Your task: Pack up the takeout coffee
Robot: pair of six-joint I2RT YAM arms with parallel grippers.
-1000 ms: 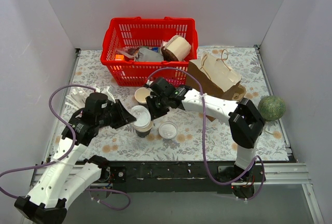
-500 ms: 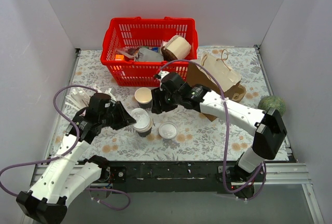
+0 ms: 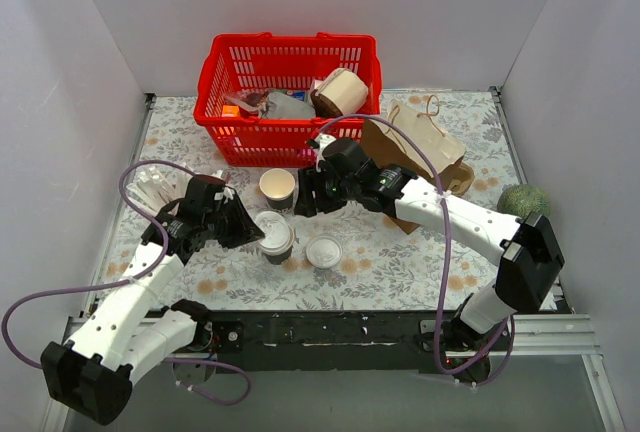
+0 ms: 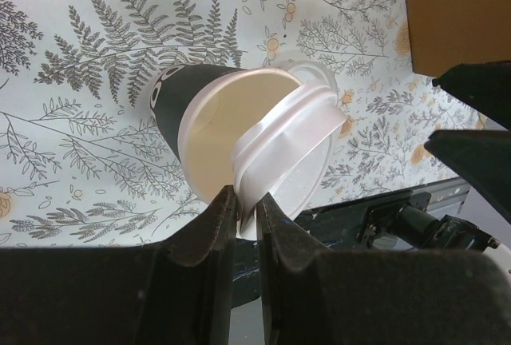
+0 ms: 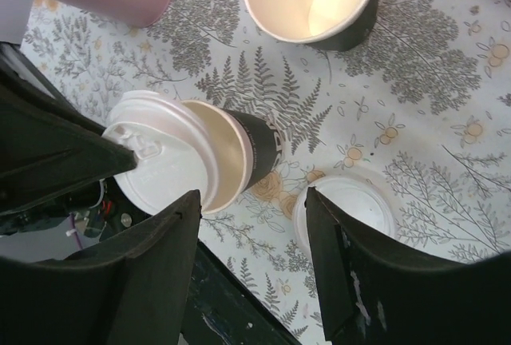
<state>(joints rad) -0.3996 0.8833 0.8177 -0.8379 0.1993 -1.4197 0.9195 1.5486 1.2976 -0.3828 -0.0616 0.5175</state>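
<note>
Coffee cup: the dark cup (image 3: 277,244) stands mid-table, just in front of the lidless cup (image 3: 276,186), with the loose lid (image 3: 324,250) beside it.
Its lid: the white lid (image 4: 291,157) sits crooked, slid off to one side, so the cream inside shows in both wrist views.
Left gripper: the left gripper (image 4: 243,209) is nearly closed, fingers pinching the edge of that lid where it overhangs the cup.
Right gripper: the right gripper (image 5: 251,201) hangs above the cups with jaws apart, holding nothing.
Bag: the brown bag (image 3: 420,152) stands open at the right, behind the right arm, apart from the cup.
Step in hand: looks like seating the lid before any packing.
How to do it well: I'd slide the lid back until its ring is centred on the rim, then press evenly downward; steady the cup wall with the free gripper.
Risk: pushing on one edge could tip this light cup.
</note>
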